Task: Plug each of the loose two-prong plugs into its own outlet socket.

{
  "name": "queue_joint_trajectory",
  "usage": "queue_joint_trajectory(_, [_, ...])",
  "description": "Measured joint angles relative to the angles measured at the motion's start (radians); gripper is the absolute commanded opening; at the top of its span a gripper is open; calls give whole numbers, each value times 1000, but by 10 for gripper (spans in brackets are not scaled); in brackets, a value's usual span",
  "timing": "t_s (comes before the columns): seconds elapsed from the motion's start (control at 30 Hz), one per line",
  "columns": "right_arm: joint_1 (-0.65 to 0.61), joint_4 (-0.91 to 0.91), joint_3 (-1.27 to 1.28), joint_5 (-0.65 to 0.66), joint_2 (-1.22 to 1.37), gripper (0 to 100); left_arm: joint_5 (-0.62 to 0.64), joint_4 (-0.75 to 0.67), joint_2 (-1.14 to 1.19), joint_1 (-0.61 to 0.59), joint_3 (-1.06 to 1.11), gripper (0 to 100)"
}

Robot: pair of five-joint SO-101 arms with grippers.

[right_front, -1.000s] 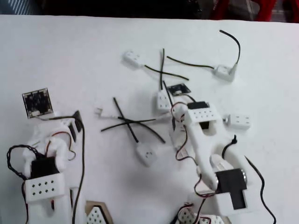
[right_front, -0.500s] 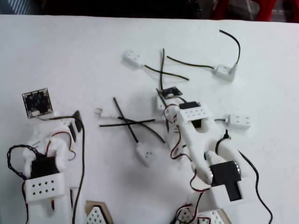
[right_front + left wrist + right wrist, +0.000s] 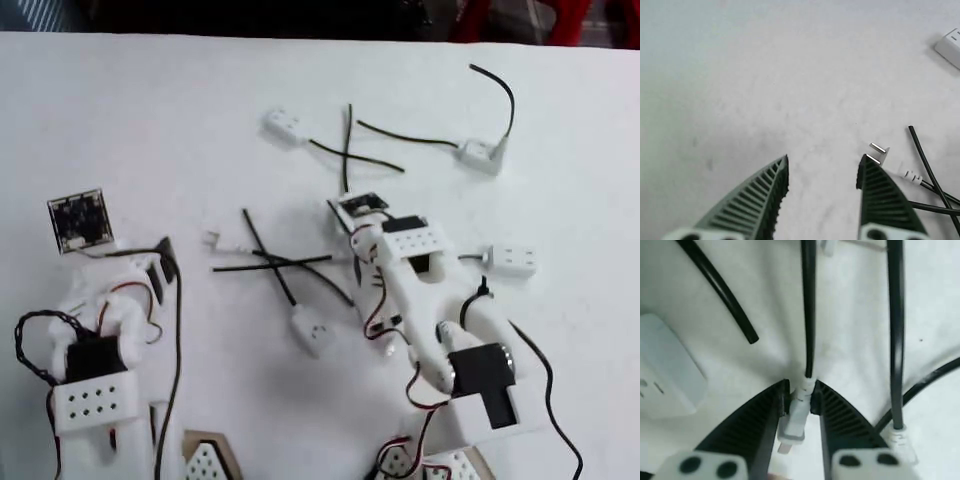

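White two-prong plug on its black cord sits pinched between the jaws of the right end effector, near a white outlet block. The left end effector gapes wide, holding nothing.

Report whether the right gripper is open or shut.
Shut: the right gripper clamps a white plug between its fingers.

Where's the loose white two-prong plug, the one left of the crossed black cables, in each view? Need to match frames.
High view: the white two-prong plug lies left of the crossed cables, ahead of the left arm.
Left wrist view: same plug, prongs showing beside one tip of the open left gripper.
Right wrist view: the right gripper has its jaws shut on a different white plug.
Shared landmark: the straight black cable crossing just behind it.
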Motion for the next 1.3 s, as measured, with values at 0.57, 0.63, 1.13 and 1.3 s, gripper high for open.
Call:
queue_joint_trajectory(0.57, [2, 81, -26, 2, 0, 33, 0, 0, 0, 0, 0, 230])
queue_joint_trajectory(0.63, [2, 81, -26, 0, 0, 16, 0, 0, 0, 0, 0, 230])
queue_joint_trajectory(1.13, [-18, 273, -118, 2, -127, 17, 0, 0, 0, 0, 0, 230])
queue_joint_trajectory(1.3, [-77, 370, -169, 2, -387, 17, 0, 0, 0, 0, 0, 233])
